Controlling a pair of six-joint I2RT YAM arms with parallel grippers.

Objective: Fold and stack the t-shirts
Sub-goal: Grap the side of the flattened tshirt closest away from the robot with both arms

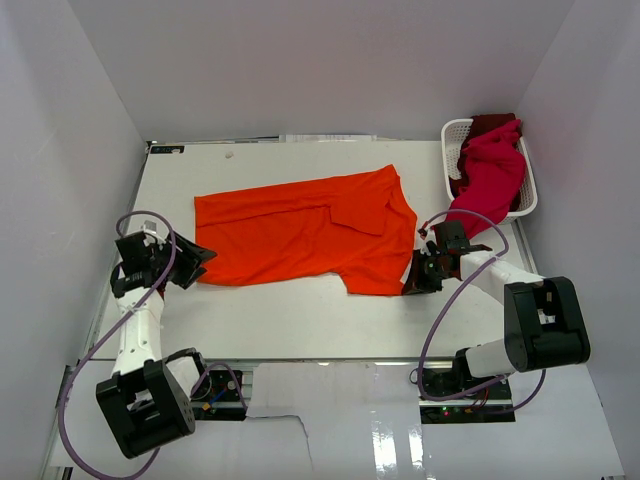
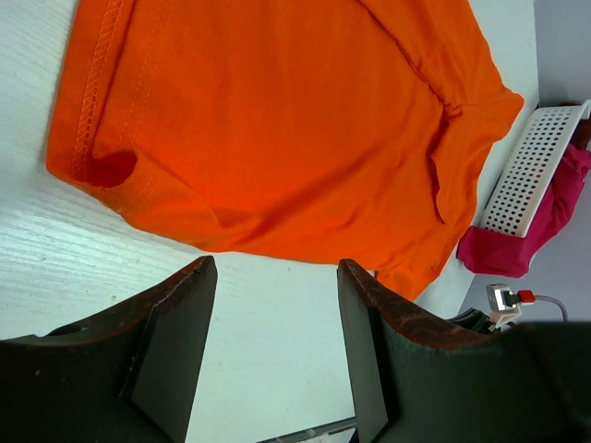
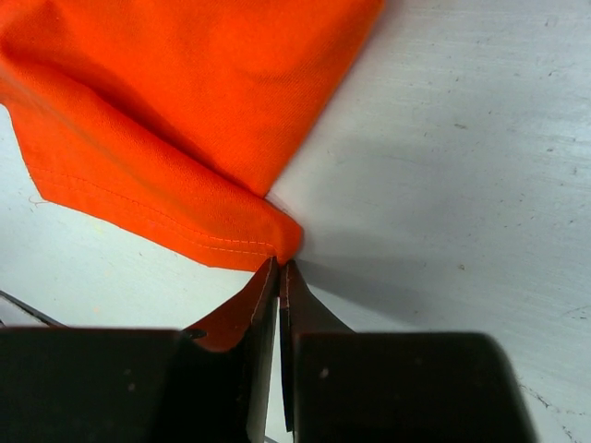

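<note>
text: none legible | labels: none | brands: none | numbers: none | orange t-shirt (image 1: 300, 235): unprinted

The top view looks steeply down from high behind the robot and takes in the whole worktop (image 1: 300, 325), the orange t-shirt (image 1: 290, 235) and the basket (image 1: 449, 150). The left wrist view sits low at the worktop's left side and looks past its own jaws across the shirt to the basket. The right wrist view is very close, showing only one shirt corner and bare worktop at its jaws.

Bare table (image 1: 300, 325) beside orange t-shirt (image 1: 290, 235); basket (image 1: 452, 135) far-right.
</note>
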